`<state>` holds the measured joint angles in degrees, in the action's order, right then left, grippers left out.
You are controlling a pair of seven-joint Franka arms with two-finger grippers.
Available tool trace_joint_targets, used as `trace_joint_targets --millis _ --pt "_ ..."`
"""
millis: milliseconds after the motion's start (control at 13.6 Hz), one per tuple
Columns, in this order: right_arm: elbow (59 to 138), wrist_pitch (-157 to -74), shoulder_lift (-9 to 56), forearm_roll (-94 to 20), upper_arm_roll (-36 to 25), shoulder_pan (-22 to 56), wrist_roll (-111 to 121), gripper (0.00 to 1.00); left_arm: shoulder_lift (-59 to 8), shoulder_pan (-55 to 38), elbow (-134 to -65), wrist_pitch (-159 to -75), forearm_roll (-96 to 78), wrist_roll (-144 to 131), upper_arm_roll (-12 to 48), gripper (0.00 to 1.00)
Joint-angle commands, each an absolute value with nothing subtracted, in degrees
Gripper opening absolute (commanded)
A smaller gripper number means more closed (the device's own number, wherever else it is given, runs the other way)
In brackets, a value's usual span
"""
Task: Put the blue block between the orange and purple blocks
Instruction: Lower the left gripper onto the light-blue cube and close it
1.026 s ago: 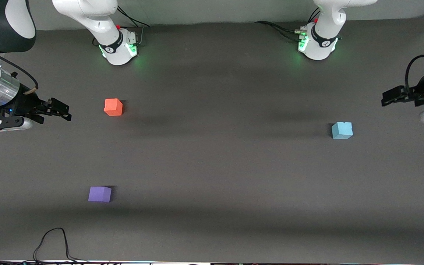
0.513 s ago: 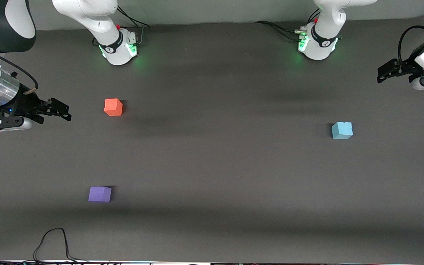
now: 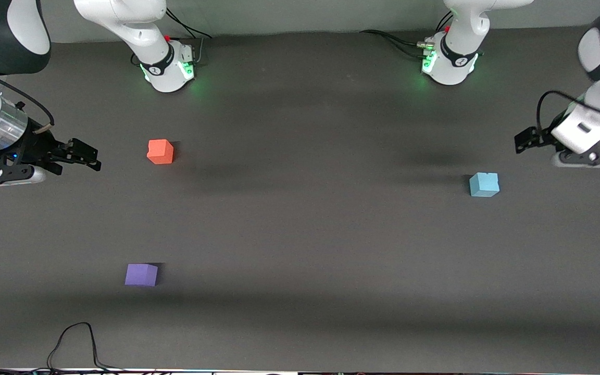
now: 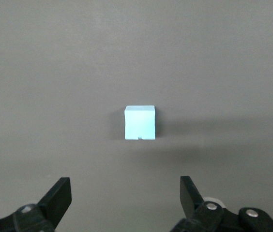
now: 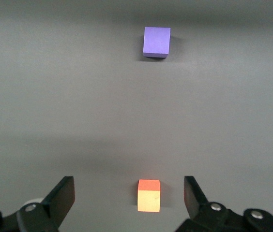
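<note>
blue block (image 3: 484, 184): sits flat on the dark surface (image 3: 300, 234) toward the left arm's end, untouched; well apart from the other two cubes
orange block (image 3: 160, 151): toward the right arm's end, farther from the front camera than the purple block (image 3: 141, 274); the bare gap between them is the target spot
left tool (image 3: 523, 141): hangs in the air close to the blue block, fingers apart and empty; its wrist view has the cube centred between the fingers, likely lined up for a descent and grasp
right tool (image 3: 82, 156): waits beside the orange block, fingers apart, holding nothing; judged parked clear of the gap
progress: pick not yet begun
</note>
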<state>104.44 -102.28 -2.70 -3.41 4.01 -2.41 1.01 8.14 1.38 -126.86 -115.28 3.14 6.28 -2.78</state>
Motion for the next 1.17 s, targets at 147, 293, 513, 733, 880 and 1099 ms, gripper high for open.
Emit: trace_joint_targets --millis 147,293,513,733,880,1099 --pt "104.3 -101.7 -3.1 -2.1 3.6 -2.1 2.0 1.0 3.6 2.8 -134.8 -130.1 3.7 8.6 -2.5 1.0" --pt "104.3 -101.7 -3.0 -2.1 3.5 -2.4 2.0 1.0 0.0 2.5 -137.5 -137.6 3.7 8.6 -2.5 1.0" --pt "104.3 -101.7 -3.0 -2.1 3.4 -2.4 2.0 1.0 -6.0 2.4 -140.5 -148.8 3.7 8.5 -2.5 1.0" --pt "104.3 -101.7 -2.8 -2.1 2.6 -2.4 3.2 1.0 -10.6 2.4 -141.7 -155.5 3.7 8.5 -2.5 1.0" --pt "104.3 -101.7 -2.8 -2.1 2.6 -2.3 3.1 1.0 -13.0 2.3 -142.6 -159.6 3.7 8.5 -2.4 1.0" --pt "104.2 -101.7 -2.8 -2.1 2.6 -2.1 3.1 1.0 -13.8 2.3 -142.6 -160.0 3.7 8.4 -2.3 1.0"
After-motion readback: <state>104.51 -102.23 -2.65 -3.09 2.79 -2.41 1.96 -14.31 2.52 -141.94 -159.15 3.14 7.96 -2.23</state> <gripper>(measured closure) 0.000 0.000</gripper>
